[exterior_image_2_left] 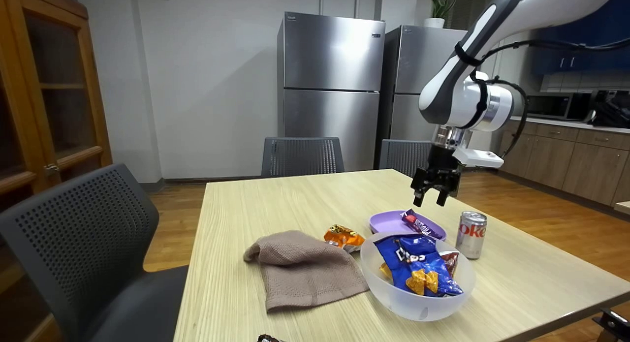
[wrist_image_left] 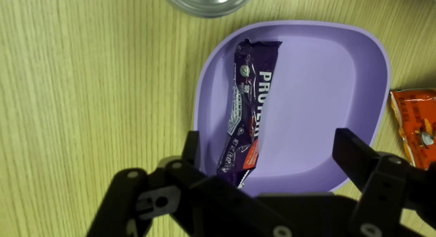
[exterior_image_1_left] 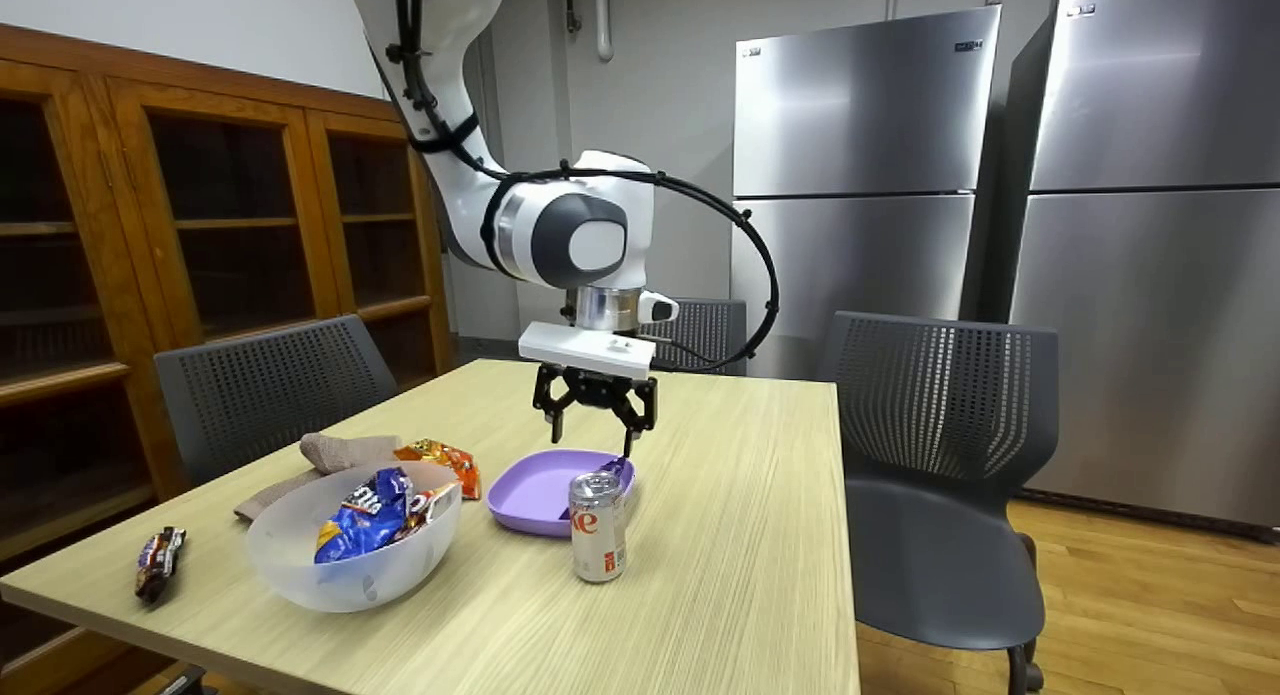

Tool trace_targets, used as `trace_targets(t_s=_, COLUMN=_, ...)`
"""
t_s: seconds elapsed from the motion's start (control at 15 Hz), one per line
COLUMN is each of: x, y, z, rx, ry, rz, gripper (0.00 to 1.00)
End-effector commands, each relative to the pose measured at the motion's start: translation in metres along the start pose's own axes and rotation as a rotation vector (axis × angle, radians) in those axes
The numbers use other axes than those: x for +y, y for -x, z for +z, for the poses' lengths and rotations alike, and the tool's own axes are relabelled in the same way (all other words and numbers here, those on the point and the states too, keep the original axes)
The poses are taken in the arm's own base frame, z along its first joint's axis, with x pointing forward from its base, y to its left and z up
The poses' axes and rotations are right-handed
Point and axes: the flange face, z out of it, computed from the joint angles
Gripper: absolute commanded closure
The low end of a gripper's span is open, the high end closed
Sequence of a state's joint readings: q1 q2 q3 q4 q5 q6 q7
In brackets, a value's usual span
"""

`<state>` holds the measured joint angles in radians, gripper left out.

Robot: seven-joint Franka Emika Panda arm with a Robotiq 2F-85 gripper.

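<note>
My gripper (exterior_image_1_left: 592, 443) is open and empty above the purple plate (exterior_image_1_left: 535, 490); it also shows in an exterior view (exterior_image_2_left: 429, 202). In the wrist view its fingers (wrist_image_left: 267, 138) are spread wide over the near part of the plate (wrist_image_left: 313, 93). A dark purple protein bar (wrist_image_left: 250, 104) lies along the plate's left side in that view, between the fingers' lines but untouched. The bar also shows in an exterior view (exterior_image_2_left: 421, 225). A silver soda can (exterior_image_1_left: 598, 540) stands upright beside the plate; its rim shows at the top of the wrist view (wrist_image_left: 211, 6).
A translucent bowl (exterior_image_2_left: 418, 305) holds a blue chip bag (exterior_image_2_left: 418, 263) and other packets. An orange candy packet (exterior_image_2_left: 343, 237) and a brown towel (exterior_image_2_left: 310, 273) lie near it. A dark wrapped bar (exterior_image_1_left: 158, 565) lies near the table edge. Chairs (exterior_image_1_left: 940, 475) surround the table.
</note>
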<state>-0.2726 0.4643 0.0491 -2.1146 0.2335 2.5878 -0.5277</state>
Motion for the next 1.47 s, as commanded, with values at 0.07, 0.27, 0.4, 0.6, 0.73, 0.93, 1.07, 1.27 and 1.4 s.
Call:
trace_targets(t_s=0.07, x=-0.009, y=-0.004, z=-0.011, rx=0.03, ry=0.006, rz=-0.034, gripper=0.0)
trace_targets(t_s=0.27, x=-0.026, y=-0.011, z=-0.025, rx=0.072, ry=0.014, rz=-0.103, gripper=0.0)
trace_targets(t_s=0.4, x=-0.041, y=-0.017, z=-0.035, rx=0.102, ry=0.015, rz=-0.163, gripper=0.0)
trace_targets(t_s=0.6, x=-0.061, y=-0.025, z=-0.045, rx=0.131, ry=0.008, rz=-0.251, gripper=0.0)
trace_targets(t_s=0.73, x=-0.077, y=-0.034, z=-0.046, rx=0.147, ry=0.005, rz=-0.309, gripper=0.0)
trace_targets(t_s=0.93, x=-0.1, y=-0.043, z=-0.042, rx=0.162, ry=-0.002, rz=-0.4, gripper=0.0)
trace_targets(t_s=1.07, x=-0.116, y=-0.047, z=-0.039, rx=0.171, ry=-0.028, rz=-0.467, gripper=0.0)
trace_targets(t_s=1.27, x=-0.137, y=-0.051, z=-0.035, rx=0.171, ry=-0.057, rz=-0.553, gripper=0.0)
trace_targets(t_s=1.4, x=-0.149, y=-0.051, z=-0.031, rx=0.168, ry=-0.068, rz=-0.605, gripper=0.0)
